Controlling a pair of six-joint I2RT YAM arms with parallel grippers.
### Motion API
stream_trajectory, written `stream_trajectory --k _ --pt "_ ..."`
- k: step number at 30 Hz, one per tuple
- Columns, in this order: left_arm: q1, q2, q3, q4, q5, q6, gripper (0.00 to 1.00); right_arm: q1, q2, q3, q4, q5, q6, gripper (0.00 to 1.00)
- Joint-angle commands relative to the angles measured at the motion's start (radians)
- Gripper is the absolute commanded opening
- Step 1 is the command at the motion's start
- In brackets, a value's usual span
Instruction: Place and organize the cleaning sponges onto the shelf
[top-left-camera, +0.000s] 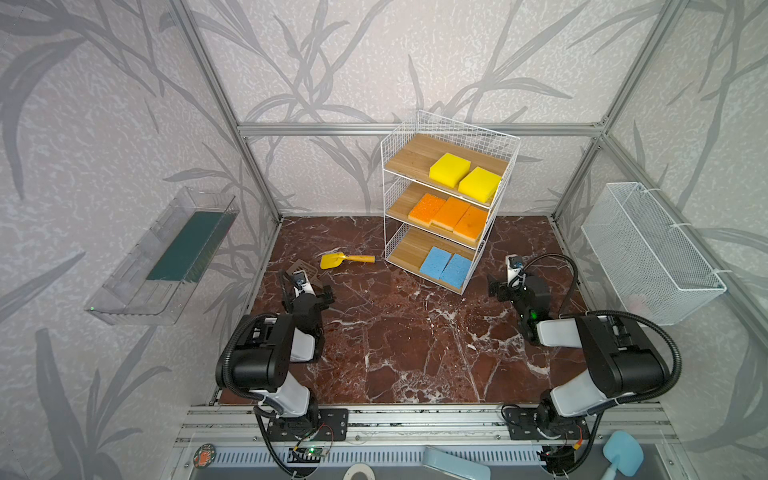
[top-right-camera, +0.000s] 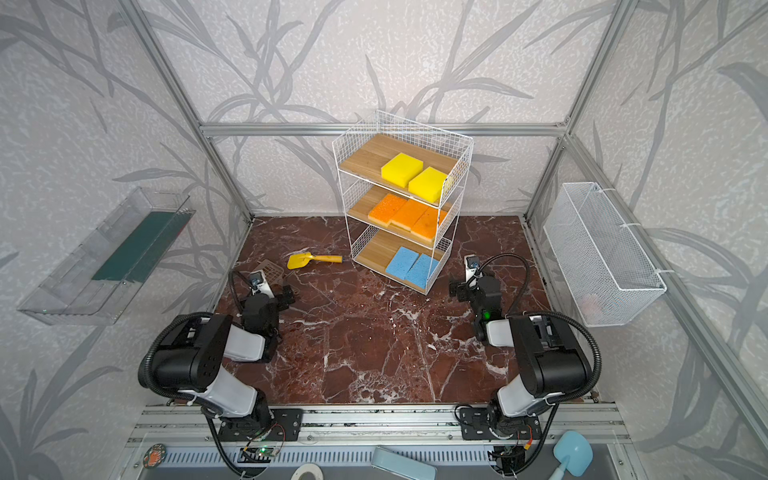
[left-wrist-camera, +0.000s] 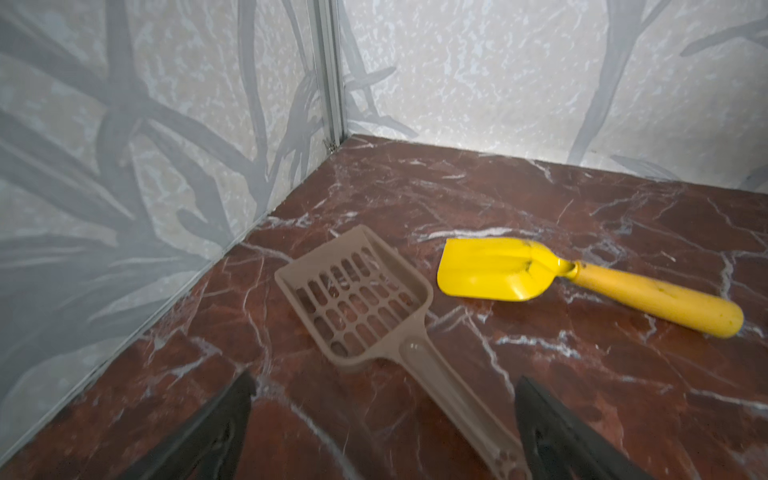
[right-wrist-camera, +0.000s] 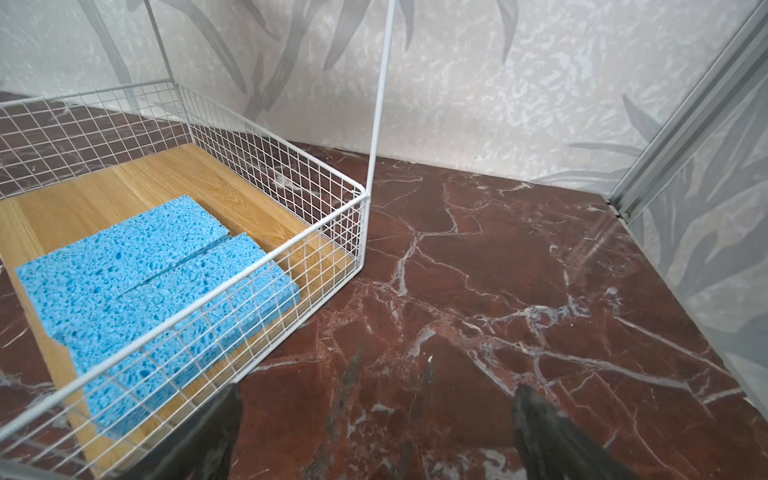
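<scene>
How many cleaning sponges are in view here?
7. Two thick yellow foam sponges lie on the top board of the white wire shelf, three orange sponges on the middle board, two thin light blue sponges on the bottom. None appears hidden.

The left arm (top-left-camera: 262, 357) and right arm (top-left-camera: 615, 361) are showing bulky black joint housings, white link shells and ribbed black hoses. A green light (top-left-camera: 533, 314) is glowing on the right wrist. The left hand (left-wrist-camera: 386, 376) is showing matte black fingers (left-wrist-camera: 216, 432).
</scene>
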Motion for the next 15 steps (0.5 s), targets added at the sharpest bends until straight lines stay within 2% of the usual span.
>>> stream_trajectory --k 1,3,6,8,10,12,15 --pt "-0.009 -0.040 0.065 -0.157 0.014 0.014 0.99 -0.004 -0.031 0.012 -0.128 0.001 0.004 0.99" --pt "-0.008 -0.018 0.051 -0.089 0.016 0.033 0.99 -0.004 -0.030 0.001 -0.103 0.002 0.001 0.99" --pt "-0.010 -0.032 0.038 -0.087 0.021 0.028 0.99 0.011 -0.061 -0.090 0.035 -0.021 -0.027 0.99" --pt "-0.010 -0.019 -0.021 0.055 0.052 0.042 0.99 0.017 -0.071 -0.202 0.229 -0.060 -0.051 0.99" --pt "-0.011 0.004 -0.141 0.288 0.098 0.046 0.99 0.024 -0.027 -0.258 0.379 -0.070 -0.065 0.99" --pt "-0.009 -0.042 -0.135 0.198 0.064 0.023 0.99 0.024 0.008 -0.227 0.363 -0.073 -0.064 0.99" --pt "-0.008 -0.030 -0.082 0.129 0.018 0.008 0.99 0.024 0.011 -0.122 0.188 -0.047 -0.057 0.99"
